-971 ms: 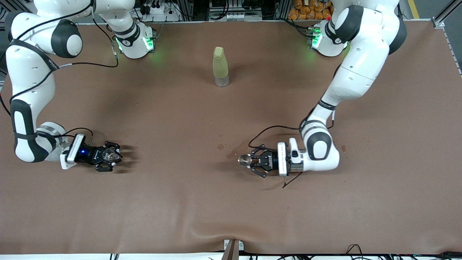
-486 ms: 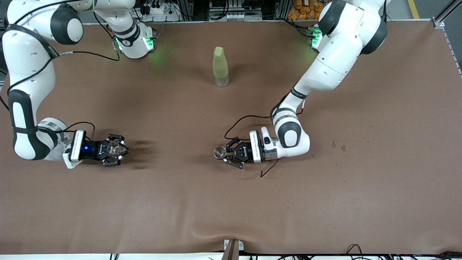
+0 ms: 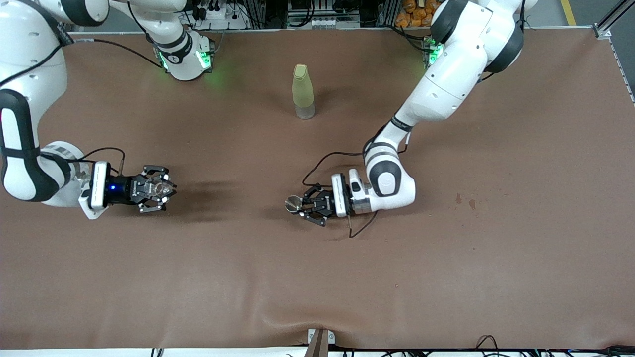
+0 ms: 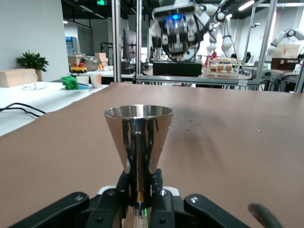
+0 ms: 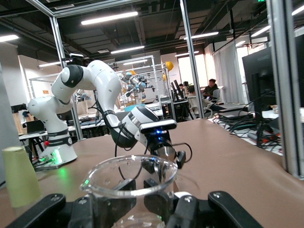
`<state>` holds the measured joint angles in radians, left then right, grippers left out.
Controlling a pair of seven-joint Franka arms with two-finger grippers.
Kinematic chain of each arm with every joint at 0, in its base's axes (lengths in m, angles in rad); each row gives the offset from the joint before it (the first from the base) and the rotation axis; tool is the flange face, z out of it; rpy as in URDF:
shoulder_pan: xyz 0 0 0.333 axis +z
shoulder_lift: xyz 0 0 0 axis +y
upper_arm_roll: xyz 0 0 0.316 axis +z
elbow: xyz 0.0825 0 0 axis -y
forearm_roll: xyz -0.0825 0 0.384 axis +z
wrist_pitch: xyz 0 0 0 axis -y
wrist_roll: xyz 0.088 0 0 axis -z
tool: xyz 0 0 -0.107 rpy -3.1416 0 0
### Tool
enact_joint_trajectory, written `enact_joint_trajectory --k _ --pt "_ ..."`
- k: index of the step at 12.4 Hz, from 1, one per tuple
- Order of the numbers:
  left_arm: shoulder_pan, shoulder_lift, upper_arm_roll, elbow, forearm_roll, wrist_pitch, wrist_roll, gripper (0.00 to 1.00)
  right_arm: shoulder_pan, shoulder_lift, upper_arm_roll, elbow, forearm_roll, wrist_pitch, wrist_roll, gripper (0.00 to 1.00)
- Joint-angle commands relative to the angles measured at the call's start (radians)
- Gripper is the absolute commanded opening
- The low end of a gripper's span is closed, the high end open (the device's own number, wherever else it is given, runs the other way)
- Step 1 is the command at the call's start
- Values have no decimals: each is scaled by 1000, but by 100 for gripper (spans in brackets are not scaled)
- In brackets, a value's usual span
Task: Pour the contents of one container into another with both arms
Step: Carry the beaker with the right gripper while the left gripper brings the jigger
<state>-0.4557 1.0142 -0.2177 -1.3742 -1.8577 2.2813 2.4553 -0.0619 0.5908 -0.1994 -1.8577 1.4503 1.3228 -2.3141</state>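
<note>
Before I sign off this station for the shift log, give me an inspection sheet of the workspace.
Surface: brown mat, small dark spots toward the left arm's end.
Job's things: steel jigger upright in the left gripper; clear glass beaker in the right gripper.
Clutter: capped yellow-green bottle standing mid-table, nearer the bases than both grippers.
Grippers: left gripper over mid-table, shut on the jigger; right gripper over the right arm's end, shut on the beaker.
Cables: black cable looping at the left wrist, another at the right wrist.
Surroundings: lab benches, frames, other robot arms.
</note>
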Motion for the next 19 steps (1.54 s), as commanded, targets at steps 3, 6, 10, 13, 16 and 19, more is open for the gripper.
enact_joint_trajectory --k 3,6,10,13,16,19 --pt "-49 3 11 6 -34 21 22 0 151 -155 -77 -196 105 58 42 0" --pt "-75 6 9 6 -37 21 21 0 220 -177 -81 -254 185 111 41 0" --pt "-109 9 9 24 -100 21 24 0 301 -206 -80 -311 266 211 39 0" --pt "-132 15 8 26 -106 21 53 0 359 -206 -80 -327 341 257 35 0" --pt "-144 26 8 35 -150 20 95 0 412 -206 -77 -339 404 294 28 0" --pt "-141 29 8 37 -193 -3 146 0 453 -206 -74 -341 452 323 25 0"
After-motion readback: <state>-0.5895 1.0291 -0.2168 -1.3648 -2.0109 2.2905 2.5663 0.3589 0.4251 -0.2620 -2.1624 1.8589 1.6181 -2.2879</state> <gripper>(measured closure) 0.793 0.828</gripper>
